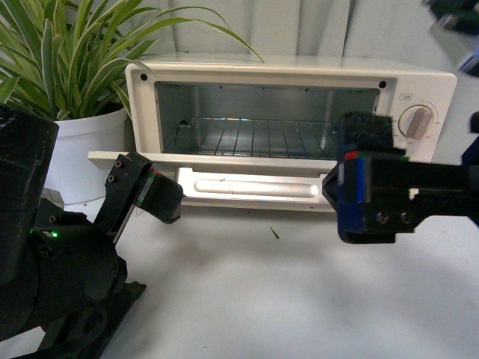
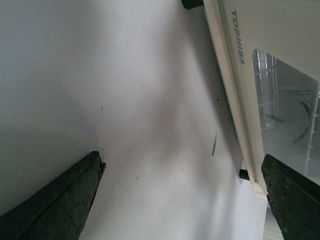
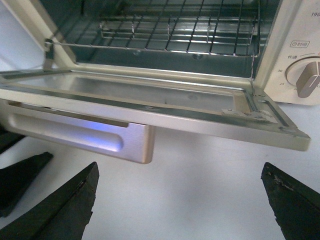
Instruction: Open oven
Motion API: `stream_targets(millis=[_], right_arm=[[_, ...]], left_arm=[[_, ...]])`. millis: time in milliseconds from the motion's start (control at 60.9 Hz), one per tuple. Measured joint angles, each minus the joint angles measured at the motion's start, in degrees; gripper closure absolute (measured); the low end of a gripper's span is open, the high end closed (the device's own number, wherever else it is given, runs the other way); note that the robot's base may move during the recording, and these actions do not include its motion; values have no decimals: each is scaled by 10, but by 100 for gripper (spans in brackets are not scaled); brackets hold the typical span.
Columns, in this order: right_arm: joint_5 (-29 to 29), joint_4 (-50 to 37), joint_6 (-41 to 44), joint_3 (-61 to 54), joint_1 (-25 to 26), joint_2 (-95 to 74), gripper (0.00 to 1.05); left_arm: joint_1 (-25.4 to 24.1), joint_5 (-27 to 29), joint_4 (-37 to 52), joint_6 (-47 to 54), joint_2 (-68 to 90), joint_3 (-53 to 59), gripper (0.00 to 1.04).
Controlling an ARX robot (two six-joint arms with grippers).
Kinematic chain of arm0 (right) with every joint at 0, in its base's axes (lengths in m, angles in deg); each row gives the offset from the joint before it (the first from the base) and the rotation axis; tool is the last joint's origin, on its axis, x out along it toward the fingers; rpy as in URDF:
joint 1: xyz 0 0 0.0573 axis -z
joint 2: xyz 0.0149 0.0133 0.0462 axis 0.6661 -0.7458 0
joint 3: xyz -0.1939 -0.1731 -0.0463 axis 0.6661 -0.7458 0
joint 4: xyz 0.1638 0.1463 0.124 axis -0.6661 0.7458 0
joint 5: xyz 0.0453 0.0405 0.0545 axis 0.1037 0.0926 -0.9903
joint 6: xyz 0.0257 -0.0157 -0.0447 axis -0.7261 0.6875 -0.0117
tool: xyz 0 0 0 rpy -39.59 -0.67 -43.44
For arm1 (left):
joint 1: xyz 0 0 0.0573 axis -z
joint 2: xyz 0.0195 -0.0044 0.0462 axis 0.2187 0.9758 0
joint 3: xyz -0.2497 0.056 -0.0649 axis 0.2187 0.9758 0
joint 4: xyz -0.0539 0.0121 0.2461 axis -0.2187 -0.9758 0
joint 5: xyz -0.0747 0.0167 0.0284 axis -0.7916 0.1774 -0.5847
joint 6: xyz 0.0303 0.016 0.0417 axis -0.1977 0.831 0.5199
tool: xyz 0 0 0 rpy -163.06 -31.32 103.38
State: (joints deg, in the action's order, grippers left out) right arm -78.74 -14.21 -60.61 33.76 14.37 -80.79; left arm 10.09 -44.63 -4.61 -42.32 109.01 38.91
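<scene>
oven sitting at 12 o'clock on tabletop, door lying flat open. left gripper hovering at door's 9 o'clock, right gripper at 3 o'clock, both jaws gaping, holding nothing.

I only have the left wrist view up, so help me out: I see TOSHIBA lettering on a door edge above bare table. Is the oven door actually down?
Observer: Yes. In the front view the door lies about level, and the wire rack shows inside the open cavity.
Operator: What's the right gripper doing?
Observer: The right gripper is open and holds nothing. Its fingers sit lower than the door's front edge, near the handle.
Operator: And my left one, seen from the front?
Observer: The left gripper is by the handle's left end. I cannot tell whether it touches.
</scene>
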Motion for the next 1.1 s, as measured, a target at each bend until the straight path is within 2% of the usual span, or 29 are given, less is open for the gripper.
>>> stream_targets(millis=[181,575,805,1100], right_arm=[[-7,4,-40,-36,18,79,9],[-37,-4,-58,-75,97,94,9],[-47,-4,-58,-85,110,100,9],[-53,-4,-58,-91,115,105,9]], left_arm=[[-10,0,-2,7,-10,11,7],[4,105,-48,156,-25,15,7],[20,141,-58,240,-25,14,7],[45,233,-53,399,-23,14,7]])
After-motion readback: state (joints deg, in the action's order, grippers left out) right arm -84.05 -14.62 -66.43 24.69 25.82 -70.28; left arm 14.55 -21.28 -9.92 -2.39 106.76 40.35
